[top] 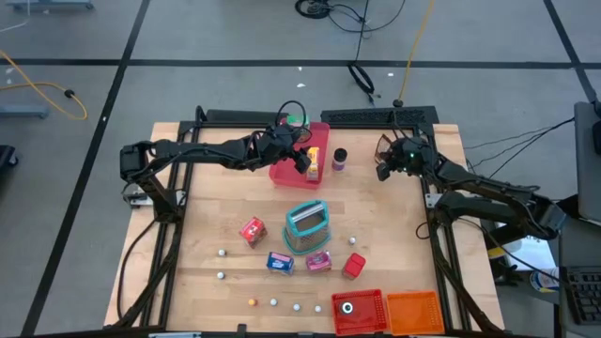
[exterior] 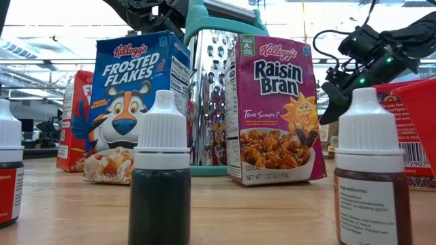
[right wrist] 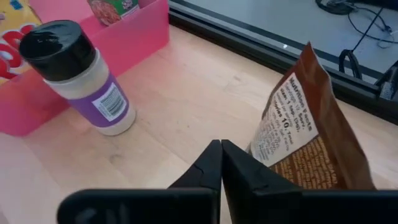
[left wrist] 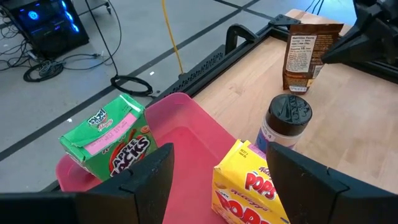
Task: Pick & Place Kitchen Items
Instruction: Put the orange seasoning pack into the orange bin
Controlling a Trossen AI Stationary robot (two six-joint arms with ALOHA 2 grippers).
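Right wrist view: clenched jaws just beside a brown pouch.

High view shows the left gripper [top: 305, 158] hanging over the flat pink plastic tray [top: 285, 173], jaws released and empty, probably because the yellow cereal box [left wrist: 249, 193] and green cereal box [left wrist: 109, 140] already stand inside it. The right gripper [right wrist: 221, 163] is pinched fully together beside the brown paper snack pouch [right wrist: 311, 134], apparently gripping nothing; whether it touches the pouch I cannot tell. Between pouch and tray stands the black-lidded, purple-labelled plastic jar [right wrist: 84, 81] on the wooden desk [right wrist: 186, 106]. The pouch's lower half is cut off, and the yellow box is partly cropped.
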